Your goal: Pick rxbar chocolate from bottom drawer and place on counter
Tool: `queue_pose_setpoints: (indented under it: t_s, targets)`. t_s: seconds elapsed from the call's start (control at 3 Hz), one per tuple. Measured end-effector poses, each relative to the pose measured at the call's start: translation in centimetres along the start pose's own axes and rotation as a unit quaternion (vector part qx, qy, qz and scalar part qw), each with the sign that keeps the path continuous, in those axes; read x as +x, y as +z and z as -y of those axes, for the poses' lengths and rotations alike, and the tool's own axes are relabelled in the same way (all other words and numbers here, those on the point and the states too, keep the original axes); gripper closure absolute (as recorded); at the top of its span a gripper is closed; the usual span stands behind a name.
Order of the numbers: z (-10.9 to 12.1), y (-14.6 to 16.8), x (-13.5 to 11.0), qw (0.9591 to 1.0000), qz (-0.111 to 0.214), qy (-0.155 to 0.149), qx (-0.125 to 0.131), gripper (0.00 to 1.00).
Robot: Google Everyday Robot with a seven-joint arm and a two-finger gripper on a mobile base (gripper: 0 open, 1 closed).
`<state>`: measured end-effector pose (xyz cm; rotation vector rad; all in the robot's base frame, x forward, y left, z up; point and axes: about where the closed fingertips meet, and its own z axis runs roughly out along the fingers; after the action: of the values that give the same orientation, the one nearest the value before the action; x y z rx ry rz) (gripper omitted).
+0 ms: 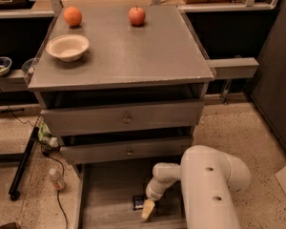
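The bottom drawer is pulled open below two closed drawers. On its grey floor lies the rxbar chocolate, a small dark bar, partly covered by my gripper. My gripper reaches down into the drawer on a white arm and its tan fingertips sit at the bar's right end. The counter is the broad grey top of the cabinet above.
On the counter stand a white bowl, an orange and a red apple. A grey side shelf juts out at the right. A small bottle, cables and a black stand leg lie on the floor at the left.
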<state>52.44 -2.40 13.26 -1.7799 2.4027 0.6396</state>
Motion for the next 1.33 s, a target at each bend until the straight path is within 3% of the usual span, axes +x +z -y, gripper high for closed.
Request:
queue_pose_setpoints:
  t_s: [0.67,1.0,1.33]
  targets:
    - [-0.63,0.73,0.8,0.9999,-0.004,0.001,-0.012,0.0]
    - [-0.64,0.74,0.8,0.9999,-0.004,0.001,-0.012,0.18]
    - [-0.64,0.74,0.8,0.9999,-0.005,0.001,-0.012,0.49]
